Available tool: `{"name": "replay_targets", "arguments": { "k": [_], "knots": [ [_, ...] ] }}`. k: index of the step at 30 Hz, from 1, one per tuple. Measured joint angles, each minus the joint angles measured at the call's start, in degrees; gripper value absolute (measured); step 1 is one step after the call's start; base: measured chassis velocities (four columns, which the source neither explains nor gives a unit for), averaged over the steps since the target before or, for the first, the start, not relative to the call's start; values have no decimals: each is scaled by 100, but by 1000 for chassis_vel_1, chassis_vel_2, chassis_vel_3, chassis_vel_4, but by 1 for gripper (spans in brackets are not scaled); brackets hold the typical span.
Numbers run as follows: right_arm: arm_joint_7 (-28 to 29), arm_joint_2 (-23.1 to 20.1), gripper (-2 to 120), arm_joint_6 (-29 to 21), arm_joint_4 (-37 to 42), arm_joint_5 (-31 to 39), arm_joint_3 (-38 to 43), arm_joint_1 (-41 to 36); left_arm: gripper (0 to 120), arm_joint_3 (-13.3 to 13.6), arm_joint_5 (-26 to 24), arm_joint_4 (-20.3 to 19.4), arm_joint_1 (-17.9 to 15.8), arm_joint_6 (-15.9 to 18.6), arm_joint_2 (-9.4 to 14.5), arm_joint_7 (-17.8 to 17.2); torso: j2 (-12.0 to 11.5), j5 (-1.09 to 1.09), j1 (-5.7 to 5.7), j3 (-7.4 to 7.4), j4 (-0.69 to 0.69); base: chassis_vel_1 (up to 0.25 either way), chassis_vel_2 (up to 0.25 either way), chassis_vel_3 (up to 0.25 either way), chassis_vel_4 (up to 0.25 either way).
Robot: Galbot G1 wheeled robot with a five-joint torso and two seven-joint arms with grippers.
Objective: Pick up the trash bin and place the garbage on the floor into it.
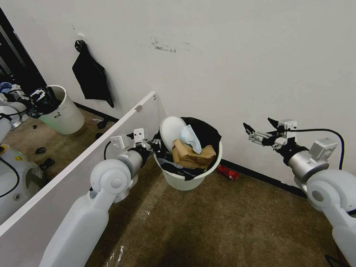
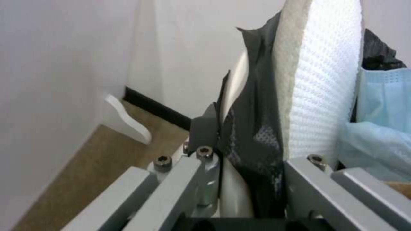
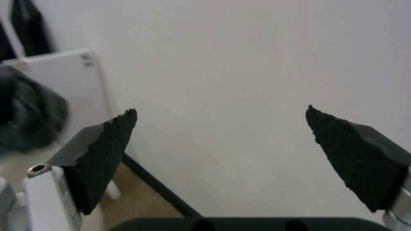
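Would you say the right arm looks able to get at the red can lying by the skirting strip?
Probably yes: the right gripper hangs open and empty above the red can, with bare floor around it. The trash bin, held by the left gripper, stands beside it.

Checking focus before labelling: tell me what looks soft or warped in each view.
Head view: straight white panel bows, wide-angle; trash bin sharp. Left wrist view: near fingers soft on the black-bagged rim. Right wrist view: open fingers blurred against plain wall.
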Motion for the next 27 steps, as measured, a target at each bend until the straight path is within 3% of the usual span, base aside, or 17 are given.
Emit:
{"name": "replay_targets", "arguments": {
  "k": [16, 27],
  "knots": [
    [-116, 48, 100, 310, -128, -409, -42, -27, 4, -433, 158, -86, 224, -22, 111, 110, 0, 0, 0, 0, 1, 0, 0, 0, 0],
    [-230, 126, 100, 168, -147, -741, -59, 19, 4, -396, 148, -15, 159, -22, 70, 109, 0, 0, 0, 0, 0, 0, 0, 0, 0]
  ]
}}
